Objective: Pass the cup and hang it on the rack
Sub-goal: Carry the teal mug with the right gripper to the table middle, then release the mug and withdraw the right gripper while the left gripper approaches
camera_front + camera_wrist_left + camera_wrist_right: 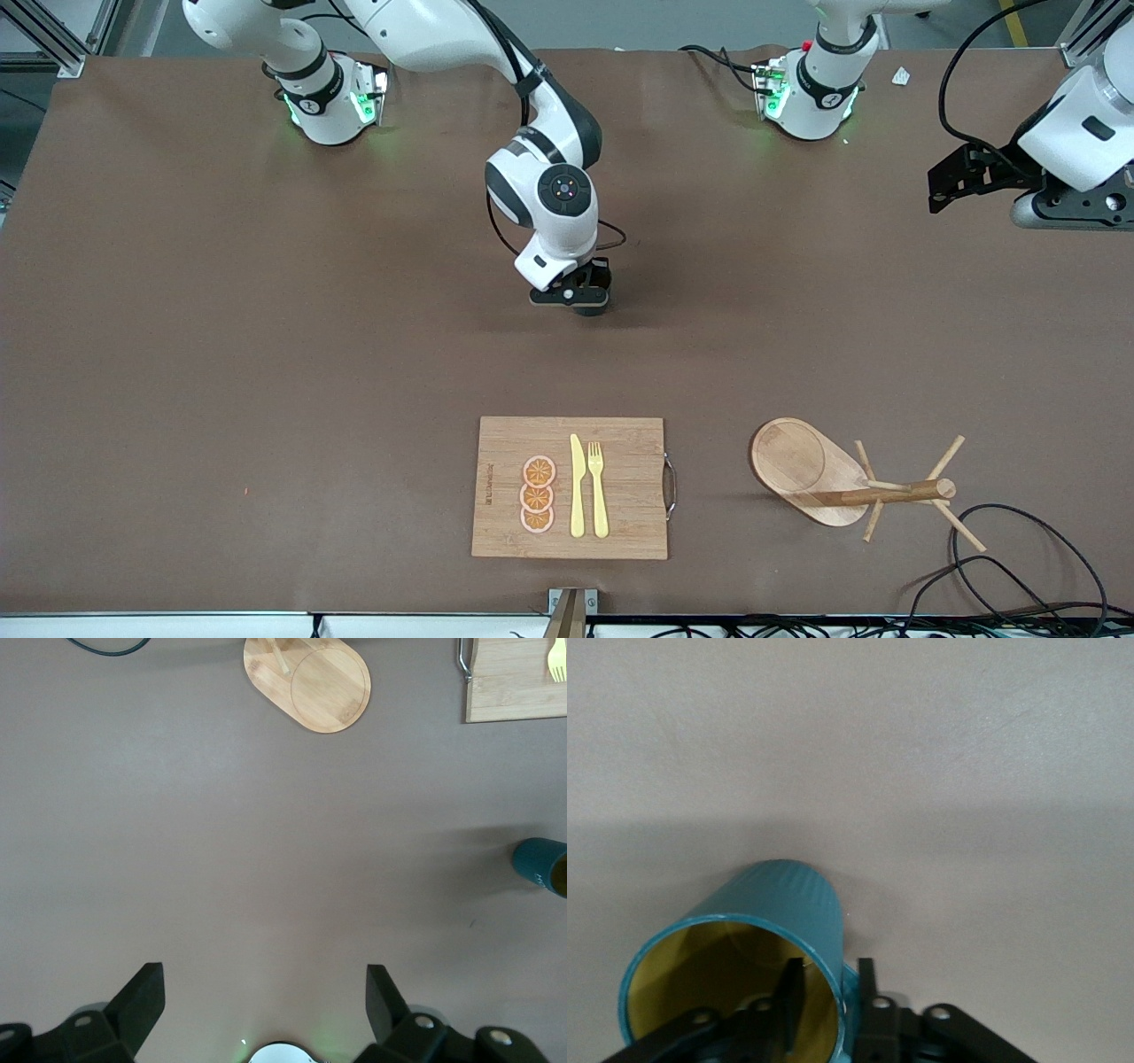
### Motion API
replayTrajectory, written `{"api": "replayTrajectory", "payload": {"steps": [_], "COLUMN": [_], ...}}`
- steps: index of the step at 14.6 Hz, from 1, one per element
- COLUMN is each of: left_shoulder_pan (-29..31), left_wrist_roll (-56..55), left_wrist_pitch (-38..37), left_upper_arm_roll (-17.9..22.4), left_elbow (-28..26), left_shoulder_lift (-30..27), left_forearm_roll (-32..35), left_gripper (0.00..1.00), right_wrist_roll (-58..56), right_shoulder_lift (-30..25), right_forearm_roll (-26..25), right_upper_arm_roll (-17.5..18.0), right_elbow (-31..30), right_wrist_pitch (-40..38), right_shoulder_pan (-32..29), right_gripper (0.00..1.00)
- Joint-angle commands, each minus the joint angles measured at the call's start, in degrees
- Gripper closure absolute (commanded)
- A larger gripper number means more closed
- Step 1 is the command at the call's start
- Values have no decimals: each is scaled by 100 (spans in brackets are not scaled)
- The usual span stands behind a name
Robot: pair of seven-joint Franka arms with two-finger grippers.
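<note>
My right claw (571,297) is down low over the middle of the brown table (266,354). It stands at the small dark teal-green ribbed cup with the mustard-yellow inside (788,904). One finger is inside the cup and the other is outside, so the cup's wall is between them. The fingers are a little apart. The inner one does not touch the wall; about the outer one I am not sure, it is too close to tell. The cup seems to stand upright on the table, with its mouth up.

My left claw (261,992) waits in the air over the left arm's end of the table. Its fingers are spread wide, with nothing between them.

The light wooden mug rack with the oval base and thin pegs (797,461) is near the front camera, toward the left arm's end, well apart from the cup. Beside it, toward the right arm's end, lies the rectangular bamboo cutting board (629,443). On the board are three orange slices (538,494), a pale yellow knife (577,487) and a pale yellow fork (598,487).
</note>
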Motion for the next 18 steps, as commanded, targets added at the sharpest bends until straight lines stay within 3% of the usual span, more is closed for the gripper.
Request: {"api": "replayTrajectory", "payload": {"steps": [1,6,11,18], "left_shoulder_pan": [15,-11,-134,-240], "left_wrist_roll": [57,14,-74,-2514], "left_wrist_pitch": [-18,-18,-26,-26], "left_upper_arm_roll": [-1,-1,-106,-1211], "left_elbow": [137,154,172,163], "left_shoulder_lift": [99,152,143,160], "left_forearm_roll": [2,72,28,81], "left_gripper": [0,0,0,0], "right_wrist_roll": [-133,-615,-1922,-4409], "right_shoulder_lift": [-61,-666,-1518,-2258], "right_forearm_roll": [102,102,58,-425], "right_upper_arm_roll": [-33,-77,-94,-95], "right_elbow": [60,262,201,192], "right_wrist_pitch": [-219,-1273,-2424,-3348], "right_shoulder_pan": [-6,-312,-1409,-3579], "right_gripper": [0,0,0,0]}}
